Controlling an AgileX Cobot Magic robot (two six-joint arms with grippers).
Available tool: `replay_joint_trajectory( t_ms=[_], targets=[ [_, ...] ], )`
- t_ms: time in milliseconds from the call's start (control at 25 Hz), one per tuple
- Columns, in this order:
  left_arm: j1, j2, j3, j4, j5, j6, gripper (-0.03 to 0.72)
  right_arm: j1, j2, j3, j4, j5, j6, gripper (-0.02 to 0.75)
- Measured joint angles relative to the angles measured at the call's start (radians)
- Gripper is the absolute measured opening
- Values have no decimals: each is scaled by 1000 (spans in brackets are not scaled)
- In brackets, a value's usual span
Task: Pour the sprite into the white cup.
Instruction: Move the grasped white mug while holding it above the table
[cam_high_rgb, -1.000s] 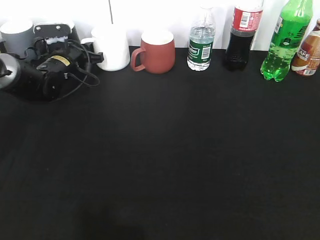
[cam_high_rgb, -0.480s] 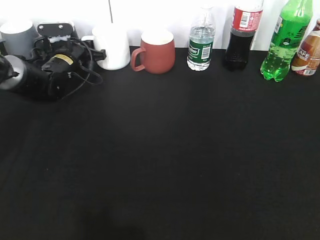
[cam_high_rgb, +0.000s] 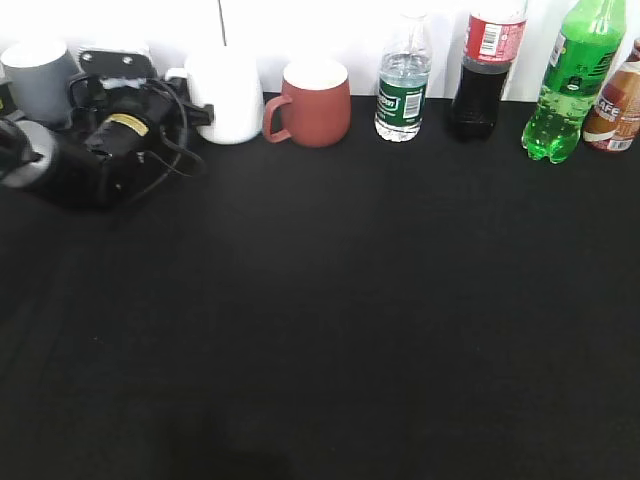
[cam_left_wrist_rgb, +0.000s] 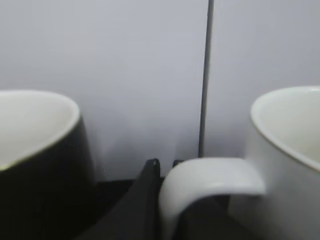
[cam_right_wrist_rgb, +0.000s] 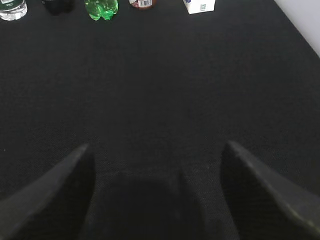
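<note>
The sprite (cam_high_rgb: 570, 85), a tall green bottle, stands at the back right of the black table; its lobed base also shows in the right wrist view (cam_right_wrist_rgb: 101, 8). The white cup (cam_high_rgb: 225, 95) stands at the back left. My left gripper (cam_high_rgb: 195, 108) is at the cup's handle. In the left wrist view the dark fingers (cam_left_wrist_rgb: 165, 162) sit close on either side of the white handle, with the cup body (cam_left_wrist_rgb: 285, 165) at right. My right gripper (cam_right_wrist_rgb: 157, 160) is open and empty above the bare black cloth, far from the sprite; it is out of the exterior view.
A grey mug (cam_high_rgb: 40, 78) stands left of my left arm, close beside the gripper (cam_left_wrist_rgb: 40, 150). A terracotta-red mug (cam_high_rgb: 315, 102), a water bottle (cam_high_rgb: 403, 85), a cola bottle (cam_high_rgb: 485, 75) and a brown bottle (cam_high_rgb: 615, 110) line the back wall. A white carton (cam_right_wrist_rgb: 200, 5) stands beyond them.
My left arm has barely moved, but its gripper has closed on the white cup's handle. The bottles and mugs have not moved.
</note>
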Motion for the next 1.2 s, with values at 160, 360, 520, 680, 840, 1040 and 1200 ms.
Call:
replay_joint_trajectory(
  t_ms=[160, 360, 520, 680, 840, 1040, 1200],
  targets=[
    [0, -187, 170, -12, -48, 4, 42, 0, 0, 0, 0, 0, 0, 586],
    [0, -553, 541, -5, -65, 4, 42, 0, 0, 0, 0, 0, 0, 586],
    [0, -770, 781, 28, -70, 4, 42, 0, 0, 0, 16, 0, 0, 586],
    [0, -868, 863, 93, -48, -11, 42, 0, 44, 0, 66, -2, 0, 586],
    [0, -879, 868, 134, -22, -23, 42, 0, 236, -20, 79, -251, -3, 586],
    [0, -879, 868, 136, -19, -24, 42, 0, 582, 102, 77, -1112, -70, 586],
    [0, -879, 868, 137, -19, -25, 42, 0, 1033, 108, 74, -1548, -70, 586]
  ],
)
